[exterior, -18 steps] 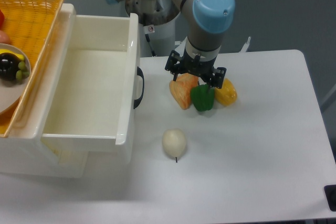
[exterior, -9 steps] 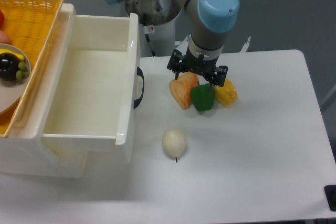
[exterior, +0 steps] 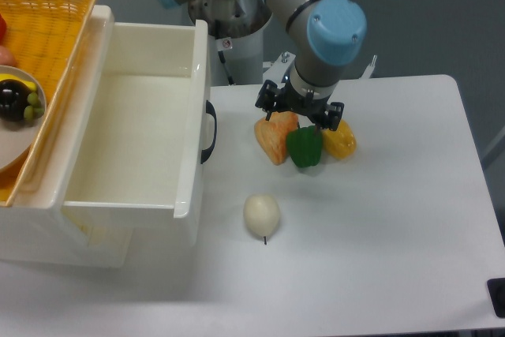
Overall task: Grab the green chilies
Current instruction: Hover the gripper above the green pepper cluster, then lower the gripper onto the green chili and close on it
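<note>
Hovering my hand high above and behind green chilies. Fingers look spread, nothing pinched. Green chilies rest on surface toward far edge, wedged between orange piece and yellow pepper, touching both. Pick not yet made. Judgement: descent, closing, lift all remain.

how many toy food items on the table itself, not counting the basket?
4: green chilies mid-cluster, orange piece on its left side, yellow pepper on the opposite side, cream egg nearer the camera. Gripper may hide more.
</note>
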Robot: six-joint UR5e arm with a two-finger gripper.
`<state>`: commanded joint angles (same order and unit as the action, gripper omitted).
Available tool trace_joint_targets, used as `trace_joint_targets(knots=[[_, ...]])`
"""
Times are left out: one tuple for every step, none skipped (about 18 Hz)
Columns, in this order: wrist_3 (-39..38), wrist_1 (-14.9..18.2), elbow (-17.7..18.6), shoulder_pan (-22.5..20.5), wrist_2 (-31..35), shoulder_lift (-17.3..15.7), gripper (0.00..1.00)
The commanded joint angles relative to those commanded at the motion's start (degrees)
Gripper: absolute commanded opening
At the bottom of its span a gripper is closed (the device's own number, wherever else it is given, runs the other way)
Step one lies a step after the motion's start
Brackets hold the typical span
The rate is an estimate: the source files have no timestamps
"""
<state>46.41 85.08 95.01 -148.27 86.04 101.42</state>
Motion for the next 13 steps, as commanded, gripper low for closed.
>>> trace_joint_targets(knots=[[-0.09, 0.09, 0.17, 0.0, 0.35, 0.7, 1.0], [-0.26, 0.35, 0.26, 0.0, 1.14, 1.49, 1.0], [-0.26, 0.44, 0.79, 0.0, 2.36, 1.93, 1.0], [-0.52, 0.53, 1.4, 0.0, 3.51, 2.46, 1.0], [-2.18, 0.44, 1.58, -0.09, 3.6, 3.25, 1.0], [-4.55, 0.27, 1.58, -0.44, 3.69, 4.21, 1.0], [-6.57, 0.18, 1.5, -0.87, 3.61, 5.18, 1.0], [-7.72, 0.09, 1.41, -0.96, 3.61, 6.06, 1.0], [-7.91, 0.0, 1.41, -1.05, 3.61, 6.42, 1.0], [-7.91, 0.0, 1.49, -1.66, 3.34, 6.51, 1.0], [-7.91, 0.0, 1.5, -2.28, 3.17, 6.59, 1.0], [-8.0, -0.09, 1.67, -2.28, 3.08, 6.68, 1.0], [-8.0, -0.26, 1.76, -2.37, 3.16, 7.38, 1.0]])
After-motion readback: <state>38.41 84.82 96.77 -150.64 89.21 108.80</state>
